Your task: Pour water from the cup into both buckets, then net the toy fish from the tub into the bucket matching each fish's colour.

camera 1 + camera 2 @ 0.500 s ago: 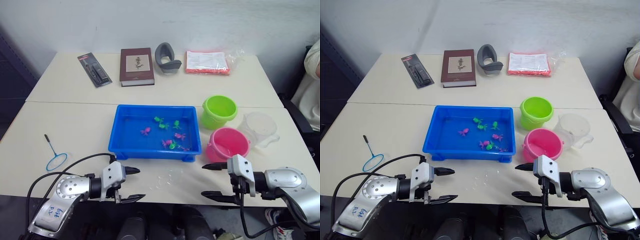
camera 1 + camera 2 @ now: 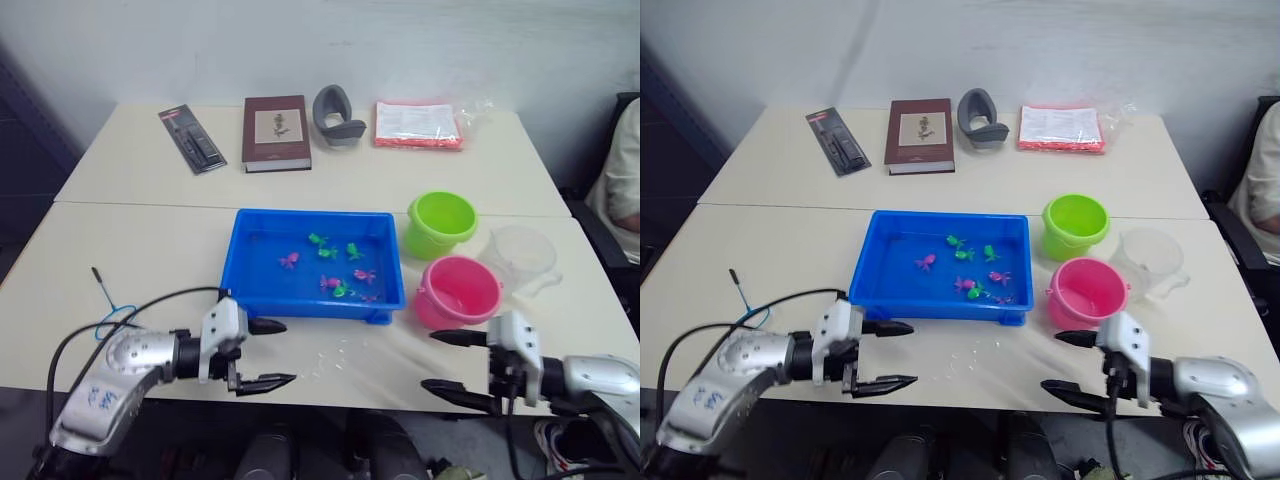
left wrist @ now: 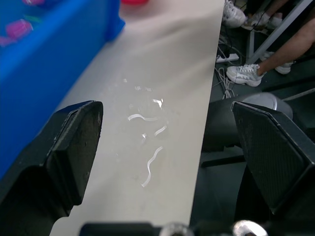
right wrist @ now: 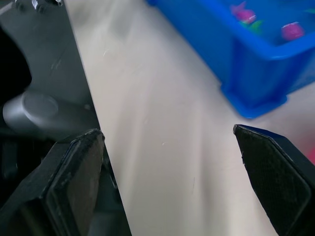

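The blue tub (image 2: 246,290) sits mid-table with green toy fish (image 2: 318,240) and pink toy fish (image 2: 290,261) in it. Right of it stand the lime-green bucket (image 2: 440,225) and, nearer me, the pink bucket (image 2: 458,292). The clear cup (image 2: 522,255) stands upright just right of the buckets. The net (image 2: 100,282) lies at the left, its hoop partly hidden behind my left arm. My left gripper (image 2: 288,352) is open at the front table edge, below the tub's left corner. My right gripper (image 2: 428,360) is open at the front edge, below the pink bucket.
Water drops (image 2: 335,358) lie on the table between the grippers. Along the far side are a black package (image 2: 190,140), a brown book (image 2: 275,132), a grey object (image 2: 335,117) and a red packet (image 2: 416,125). A person (image 2: 622,170) sits at the right edge.
My right gripper has drawn back to the right and slightly toward the front edge. My left arm has shifted up a little and now covers part of the net's hoop.
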Robot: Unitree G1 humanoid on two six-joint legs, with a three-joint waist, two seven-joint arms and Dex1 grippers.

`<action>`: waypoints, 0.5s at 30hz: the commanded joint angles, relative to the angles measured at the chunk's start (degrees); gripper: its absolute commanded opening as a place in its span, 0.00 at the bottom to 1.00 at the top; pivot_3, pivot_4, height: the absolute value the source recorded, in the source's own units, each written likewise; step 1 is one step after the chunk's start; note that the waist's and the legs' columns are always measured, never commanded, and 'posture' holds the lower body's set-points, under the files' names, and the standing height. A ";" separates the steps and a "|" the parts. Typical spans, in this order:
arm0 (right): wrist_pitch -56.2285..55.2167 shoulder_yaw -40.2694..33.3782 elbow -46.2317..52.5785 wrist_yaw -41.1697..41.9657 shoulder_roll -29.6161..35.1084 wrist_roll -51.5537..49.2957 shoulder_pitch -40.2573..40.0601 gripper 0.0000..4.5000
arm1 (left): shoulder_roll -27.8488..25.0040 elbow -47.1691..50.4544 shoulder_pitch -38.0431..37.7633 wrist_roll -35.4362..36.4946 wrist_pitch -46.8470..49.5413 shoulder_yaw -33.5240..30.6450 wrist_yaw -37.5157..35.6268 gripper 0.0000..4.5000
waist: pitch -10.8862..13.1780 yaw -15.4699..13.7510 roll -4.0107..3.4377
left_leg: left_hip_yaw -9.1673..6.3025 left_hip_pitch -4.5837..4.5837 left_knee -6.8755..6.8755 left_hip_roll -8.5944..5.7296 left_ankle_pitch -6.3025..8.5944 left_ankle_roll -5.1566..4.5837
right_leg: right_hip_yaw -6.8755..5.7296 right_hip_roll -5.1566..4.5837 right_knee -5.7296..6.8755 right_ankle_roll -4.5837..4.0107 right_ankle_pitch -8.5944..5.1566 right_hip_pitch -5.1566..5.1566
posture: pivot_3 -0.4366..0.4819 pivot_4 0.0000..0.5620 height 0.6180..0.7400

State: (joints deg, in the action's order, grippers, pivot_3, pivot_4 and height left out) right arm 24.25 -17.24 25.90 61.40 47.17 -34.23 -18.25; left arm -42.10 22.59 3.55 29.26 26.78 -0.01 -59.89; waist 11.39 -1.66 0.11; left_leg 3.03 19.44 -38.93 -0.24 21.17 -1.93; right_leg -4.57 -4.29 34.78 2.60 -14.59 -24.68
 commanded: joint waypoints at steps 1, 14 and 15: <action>4.53 -12.17 4.78 -4.64 -1.85 -5.30 -6.07 0.99 | -1.43 -0.89 8.13 9.22 6.17 -3.83 -3.16 1.00 | 0.00 0.03 0.00 | 0.00 -0.01 0.00 0.00 -0.01 0.02 | -0.01 0.00 -0.02 0.00 0.00 0.02 | 0.48 0.27 1.00; 10.41 -20.77 -7.92 -29.06 -8.96 -0.88 2.05 0.99 | 6.43 -12.42 35.86 12.51 12.77 -0.73 -2.27 1.00 | 0.01 0.39 0.03 | 0.12 -0.05 -0.09 -0.04 -0.22 0.37 | 0.09 0.14 -0.01 0.19 0.09 0.12 | 0.48 0.27 1.00; 9.51 -19.25 -9.80 -30.37 -8.83 1.25 4.01 0.99 | 6.97 -13.04 36.60 11.76 12.32 -0.27 -2.36 1.00 | 0.01 0.45 0.03 | 0.18 -0.05 -0.13 -0.05 -0.22 0.37 | 0.14 0.14 0.01 0.22 0.11 0.11 | 0.48 0.27 1.00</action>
State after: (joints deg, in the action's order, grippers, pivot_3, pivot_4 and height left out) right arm 35.04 -37.23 17.62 33.80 38.07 -35.51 -15.24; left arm -35.48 9.77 39.07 41.18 39.95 -0.50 -62.21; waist 11.40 -1.21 0.15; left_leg 3.26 19.37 -39.06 -0.28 20.95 -1.55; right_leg -4.37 -4.14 34.80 2.84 -14.47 -24.57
